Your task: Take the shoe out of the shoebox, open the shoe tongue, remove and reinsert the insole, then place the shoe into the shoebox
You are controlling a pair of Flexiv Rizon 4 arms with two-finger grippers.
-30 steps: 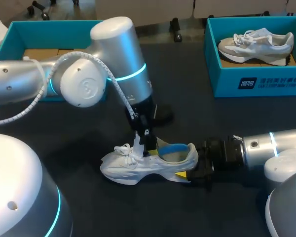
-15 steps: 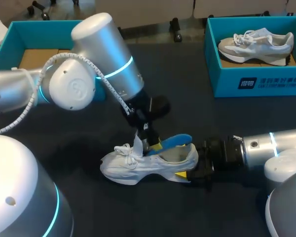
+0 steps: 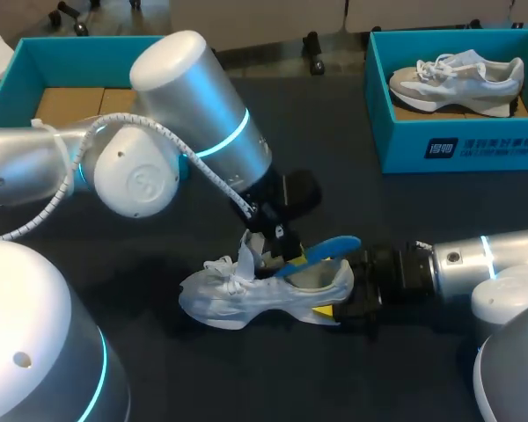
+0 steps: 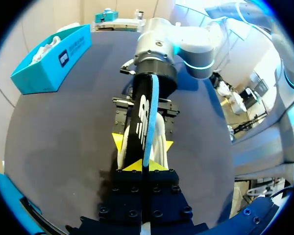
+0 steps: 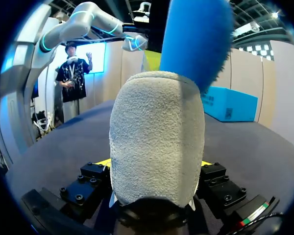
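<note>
from the head view, the white lace-up sneaker (image 3: 246,294) lies on its sole on the dark table (image 3: 422,211), out in the open between the two boxes. the left gripper (image 3: 280,255) hangs over the shoe's mouth, pinching the blue foam insole (image 3: 330,249). the insole's heel end is lifted above the collar and slants out towards the heel, while its front is hidden inside the shoe. the right gripper (image 3: 341,294) comes in low from the right and clasps the sneaker's heel. the teal shoebox (image 3: 18,61) at the far left holds no shoe. a second teal box (image 3: 396,149) at the far right holds a grey-and-white sneaker (image 3: 458,77).

in the left wrist view, the left gripper (image 4: 143,166) has its yellow tips pressed to either face of the insole (image 4: 143,117), which is seen edge-on and runs ahead of the fingers down into the sneaker (image 4: 159,134).

in the right wrist view, the fleecy heel of the sneaker (image 5: 157,142) sits squeezed between the fingers of the right gripper (image 5: 157,164), and the insole (image 5: 196,39) rises beyond it.

i'd say the insole removal is in hand and about half done. the next move calls for the left arm to draw the insole up and back until the front slips free, with the right clamp steadying the shoe.
</note>
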